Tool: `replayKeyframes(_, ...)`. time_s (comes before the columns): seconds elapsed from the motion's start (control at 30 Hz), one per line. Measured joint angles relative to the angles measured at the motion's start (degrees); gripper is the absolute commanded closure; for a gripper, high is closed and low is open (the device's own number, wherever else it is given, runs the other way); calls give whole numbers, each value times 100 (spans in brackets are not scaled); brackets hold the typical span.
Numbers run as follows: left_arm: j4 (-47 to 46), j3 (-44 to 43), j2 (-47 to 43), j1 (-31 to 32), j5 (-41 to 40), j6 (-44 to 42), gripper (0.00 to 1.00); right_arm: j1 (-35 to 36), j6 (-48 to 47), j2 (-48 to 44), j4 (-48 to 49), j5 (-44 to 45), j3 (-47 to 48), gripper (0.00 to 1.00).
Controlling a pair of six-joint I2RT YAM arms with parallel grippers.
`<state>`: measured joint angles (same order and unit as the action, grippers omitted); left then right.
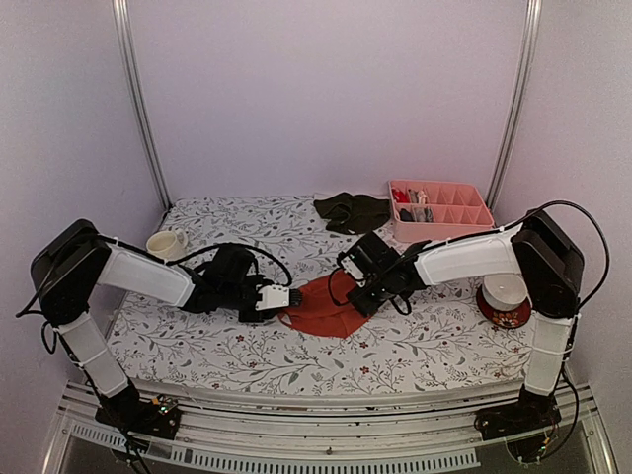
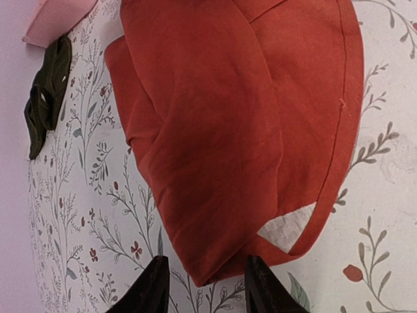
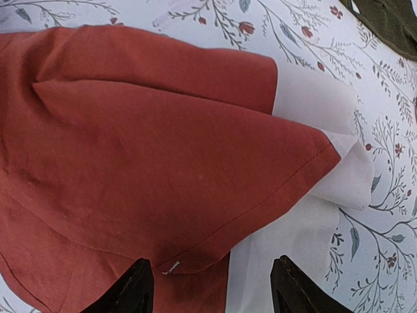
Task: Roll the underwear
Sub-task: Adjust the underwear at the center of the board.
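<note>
The rust-red cloth underwear [image 1: 324,308] lies folded, not yet rolled, nearer the arms than the pink plastic divided tray [image 1: 449,231]. The dark olive garment [image 1: 353,211] left of that tray looks untouched. Left gripper [image 2: 207,277] and right gripper [image 3: 212,274] gape open at its edges. Wrist views alone reveal whitish cloth [image 3: 345,176] beneath.

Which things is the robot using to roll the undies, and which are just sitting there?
For the job: red underwear, dark underwear, left claw, right claw.
Just lying about: white mug, pink tray, white bowl on a red plate.
</note>
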<state>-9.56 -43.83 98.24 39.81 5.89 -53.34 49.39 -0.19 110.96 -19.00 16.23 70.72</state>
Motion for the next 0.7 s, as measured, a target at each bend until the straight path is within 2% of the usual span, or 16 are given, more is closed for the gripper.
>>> replayKeyframes(0.37, -452, 203, 4, -11, -236, 256, 61, -398, 402, 66, 173, -765, -273, 48)
replayKeyframes(0.7, -612, 212, 39, -13, -295, 415, 68, -332, 334, 66, 426, -1320, -334, 49)
